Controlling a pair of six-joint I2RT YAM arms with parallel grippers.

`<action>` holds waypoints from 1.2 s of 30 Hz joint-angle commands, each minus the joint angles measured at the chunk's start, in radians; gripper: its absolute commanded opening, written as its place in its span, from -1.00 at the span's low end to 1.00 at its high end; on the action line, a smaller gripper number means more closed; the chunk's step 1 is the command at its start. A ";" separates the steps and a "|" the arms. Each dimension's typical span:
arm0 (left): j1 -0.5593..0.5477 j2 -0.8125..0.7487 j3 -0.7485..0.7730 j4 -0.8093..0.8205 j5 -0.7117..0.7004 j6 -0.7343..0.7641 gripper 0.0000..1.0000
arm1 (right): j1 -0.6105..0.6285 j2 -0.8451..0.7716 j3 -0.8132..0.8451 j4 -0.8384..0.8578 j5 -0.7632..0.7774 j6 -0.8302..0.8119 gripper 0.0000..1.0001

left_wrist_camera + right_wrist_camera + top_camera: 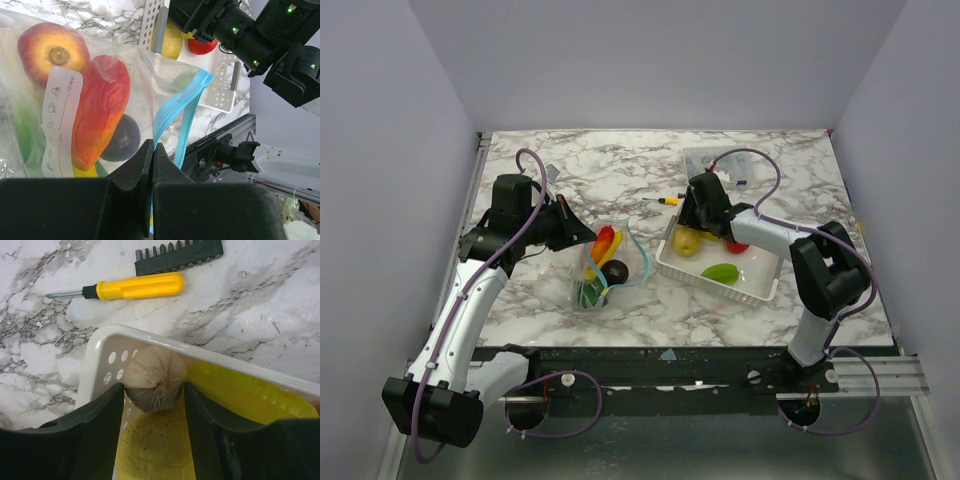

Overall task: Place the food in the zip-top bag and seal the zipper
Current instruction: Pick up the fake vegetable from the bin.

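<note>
The clear zip-top bag (605,268) lies at the table's middle and holds several toy foods. In the left wrist view these are a red-yellow apple (50,50), a red-orange pepper (102,107), a dark plum (122,137) and a green piece (25,130). My left gripper (588,236) (152,150) is shut on the bag's mouth edge by the light-blue zipper (180,115), which gapes open. My right gripper (688,225) (154,390) is down in the white basket (760,285), its fingers touching both sides of a whitish leek-like bulb (152,375) above a yellow fruit (155,450).
The basket also holds a yellow fruit (687,241), a red piece (736,246) and a green piece (720,271). A yellow screwdriver (132,287) and a black bit holder (180,255) lie behind it. A clear lidded box (715,160) stands at the back.
</note>
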 commanded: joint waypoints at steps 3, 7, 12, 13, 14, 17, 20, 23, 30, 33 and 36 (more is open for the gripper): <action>0.001 -0.007 0.001 0.018 0.025 -0.002 -1.00 | -0.005 0.029 0.026 0.042 0.059 -0.031 0.09; 0.000 -0.002 0.004 0.019 0.032 -0.003 -1.00 | -0.005 0.027 0.021 0.071 0.054 -0.062 0.11; -0.001 -0.004 0.010 0.016 0.030 -0.001 -1.00 | -0.005 0.042 0.030 0.074 0.046 -0.069 0.06; -0.001 -0.005 0.010 0.016 0.031 -0.002 -1.00 | -0.005 0.046 0.031 0.074 0.042 -0.070 0.01; -0.001 -0.005 0.010 0.016 0.031 -0.004 -1.00 | -0.005 0.048 0.032 0.074 0.040 -0.070 -0.03; 0.000 -0.007 0.008 0.014 0.033 -0.001 -1.00 | -0.005 0.052 0.030 0.074 0.032 -0.072 -0.09; 0.001 -0.008 0.006 0.013 0.031 0.001 -1.00 | -0.005 0.040 0.025 0.074 0.025 -0.071 -0.12; 0.001 -0.005 0.006 0.015 0.034 -0.001 -1.00 | -0.005 0.009 0.012 0.074 0.019 -0.072 -0.18; 0.000 0.004 0.006 0.020 0.035 0.001 -1.00 | -0.006 -0.125 -0.036 0.054 -0.010 -0.072 -0.24; 0.000 0.005 0.008 0.016 0.033 0.004 -1.00 | -0.005 -0.199 -0.070 0.038 -0.027 -0.069 -0.24; 0.000 0.005 0.002 0.024 0.030 0.002 -1.00 | -0.004 -0.269 -0.102 0.012 -0.080 -0.077 -0.25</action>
